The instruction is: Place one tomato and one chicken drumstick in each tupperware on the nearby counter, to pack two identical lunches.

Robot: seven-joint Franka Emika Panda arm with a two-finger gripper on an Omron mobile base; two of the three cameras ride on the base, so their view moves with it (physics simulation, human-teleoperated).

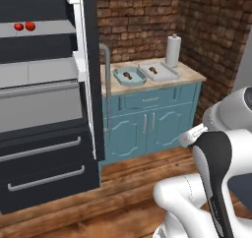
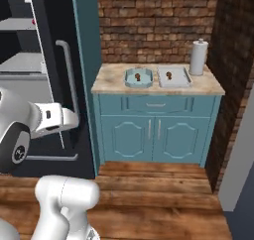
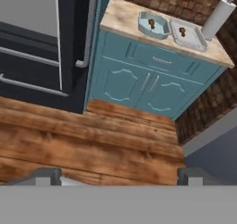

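Two pale blue-grey tupperware trays sit side by side on the beige counter [image 1: 189, 75]: the left tray [image 1: 138, 78] and the right tray [image 1: 165, 72]. Each holds one brown chicken drumstick, one in the left [image 1: 128, 75] and one in the right [image 1: 153, 69]. Two red tomatoes [image 1: 18, 26] [image 1: 30, 25] lie on a grey shelf high in the open black fridge. In the hand view my gripper [image 3: 120, 177] is open with nothing between its fingers, far back over the wooden floor, looking at both trays [image 3: 159, 29] [image 3: 192, 40].
A white paper towel roll [image 1: 173, 50] stands at the counter's back right corner. The open fridge door [image 1: 88, 60] with its silver handle stands just left of the teal cabinets [image 2: 156, 130]. Brick walls close the corner on the right. Wooden floor [image 3: 92, 140] lies between me and the cabinets.
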